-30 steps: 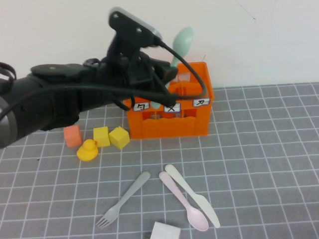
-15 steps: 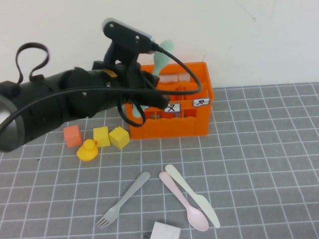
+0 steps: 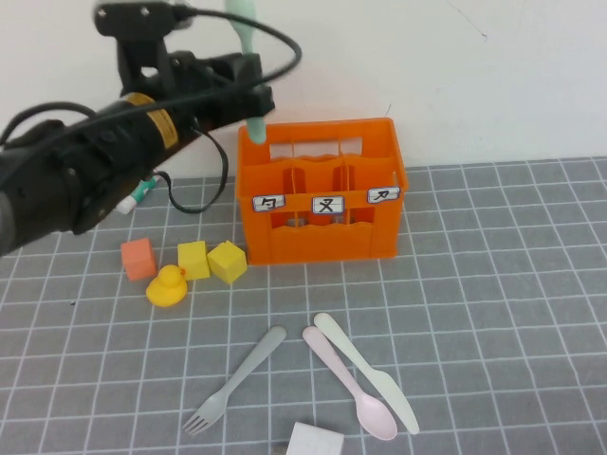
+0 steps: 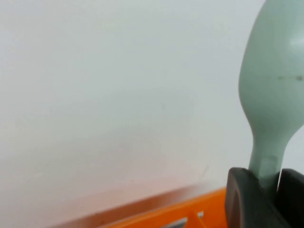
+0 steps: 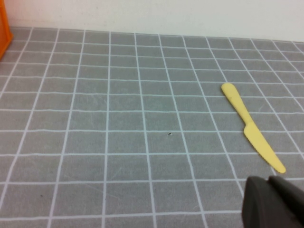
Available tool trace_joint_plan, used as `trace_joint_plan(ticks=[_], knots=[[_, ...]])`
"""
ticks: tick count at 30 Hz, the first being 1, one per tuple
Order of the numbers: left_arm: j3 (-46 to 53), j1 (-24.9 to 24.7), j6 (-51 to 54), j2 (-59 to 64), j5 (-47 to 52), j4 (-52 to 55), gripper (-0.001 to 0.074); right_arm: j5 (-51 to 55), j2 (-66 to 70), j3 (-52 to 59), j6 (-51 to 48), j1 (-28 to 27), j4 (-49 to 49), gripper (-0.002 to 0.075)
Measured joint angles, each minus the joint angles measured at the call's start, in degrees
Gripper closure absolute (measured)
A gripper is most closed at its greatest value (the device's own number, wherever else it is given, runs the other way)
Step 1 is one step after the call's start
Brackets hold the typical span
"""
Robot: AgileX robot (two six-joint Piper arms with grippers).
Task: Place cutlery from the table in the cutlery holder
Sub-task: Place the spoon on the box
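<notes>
My left gripper (image 3: 250, 93) is shut on the mint green spoon (image 3: 244, 33), which stands upright with its lower end at the back left corner of the orange cutlery holder (image 3: 322, 237). In the left wrist view the spoon's bowl (image 4: 275, 95) rises from the gripper (image 4: 278, 178), with the holder's rim (image 4: 180, 209) below. On the table (image 3: 493, 284), in front of the holder, lie the grey fork (image 3: 235, 379), the pale pink spoon (image 3: 349, 381) and the cream knife (image 3: 365, 372). My right gripper (image 5: 273, 183) is shut and empty, low over the table near a yellow knife (image 5: 251, 128).
Left of the holder sit a small orange cube (image 3: 138, 258), two yellow blocks (image 3: 193, 259) and a yellow duck (image 3: 168, 285). A white-green tube (image 3: 140, 192) lies under my left arm. A white object (image 3: 315, 441) is at the front edge. A wall stands right behind the holder.
My left arm has swung left and up with the mint spoon, from over the holder's middle to its back left corner. All three labels now show.
</notes>
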Motion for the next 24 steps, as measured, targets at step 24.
trace_joint_plan(ticks=[24], knots=[[0.00, 0.23, 20.00, 14.17, -7.96, -3.36, 0.0487, 0.00, 0.00, 0.00, 0.00, 0.00, 0.00, 0.0729]])
